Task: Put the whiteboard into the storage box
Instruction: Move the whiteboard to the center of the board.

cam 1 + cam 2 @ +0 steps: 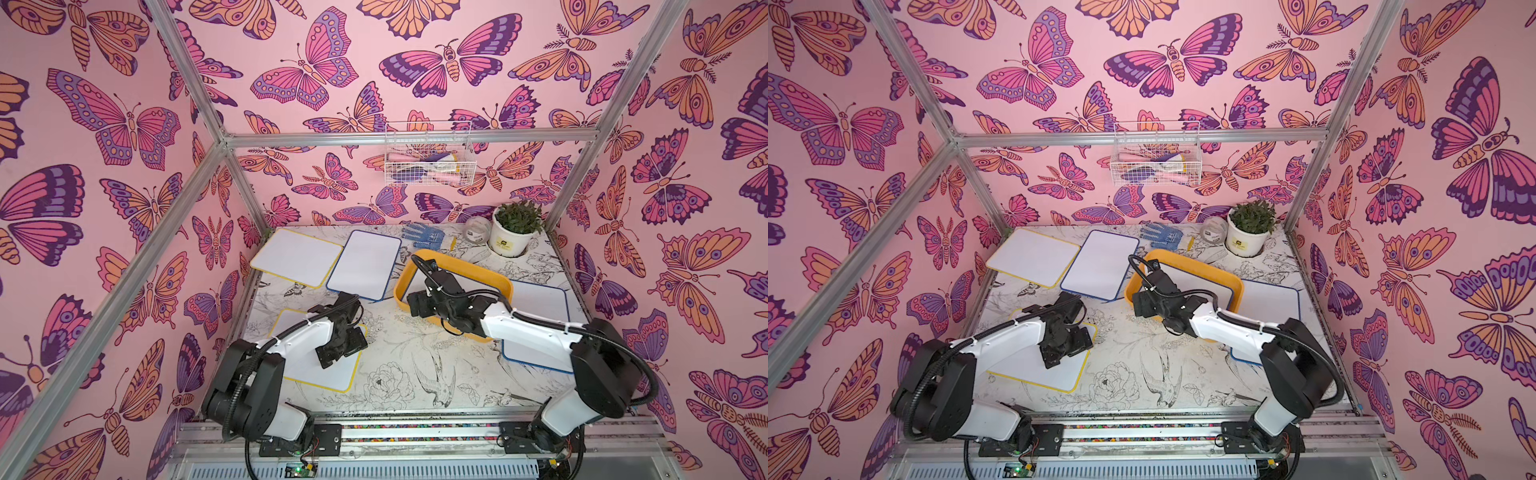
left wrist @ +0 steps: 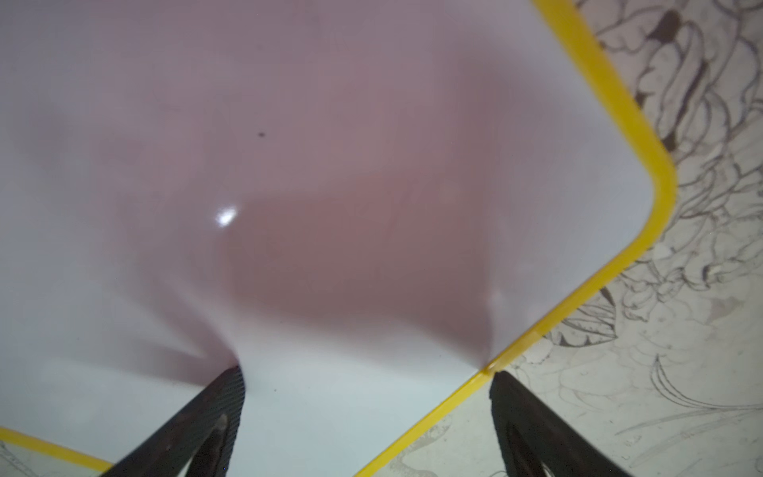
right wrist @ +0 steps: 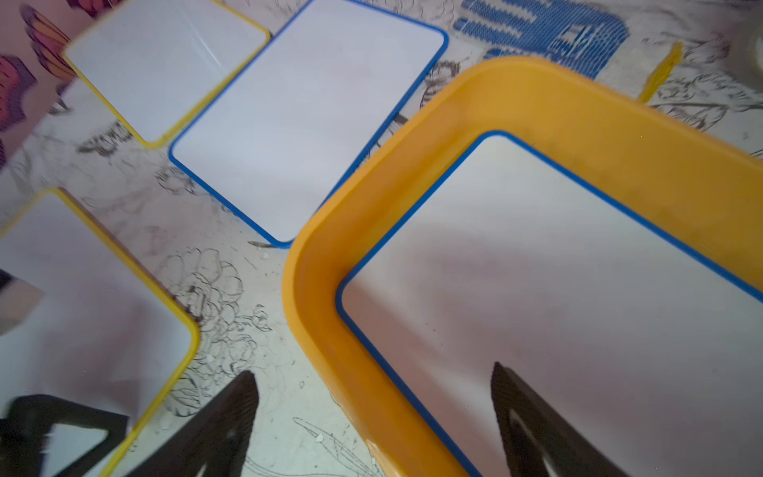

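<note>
- Overhead, a shallow yellow-orange plastic storage box [image 3: 536, 95] with rounded corners and a raised rim sits at the back right of the sketch-printed desk [image 1: 415, 361]. A white whiteboard with a blue frame [image 3: 557, 309] lies flat inside it and covers most of its floor.
- The right fingers [image 3: 231, 409] are spread wide and grasp nothing. They straddle the box's wall, one above the boxed board and the other above bare desk outside.
- The left fingers [image 2: 214, 404] are likewise released and straddle an edge of a yellow-framed white whiteboard [image 2: 330, 165] lying flat at the near left. One is over its face and one just past the frame.
- Three more boards rest on the desk: a yellow-framed one [image 1: 295, 257] and a blue-framed one [image 1: 365, 266] at the back, and a blue-framed one [image 1: 540, 307] beside the box.
- Every board face shows blank white. The label on the white plant pot [image 1: 509, 243] is too small to read.
</note>
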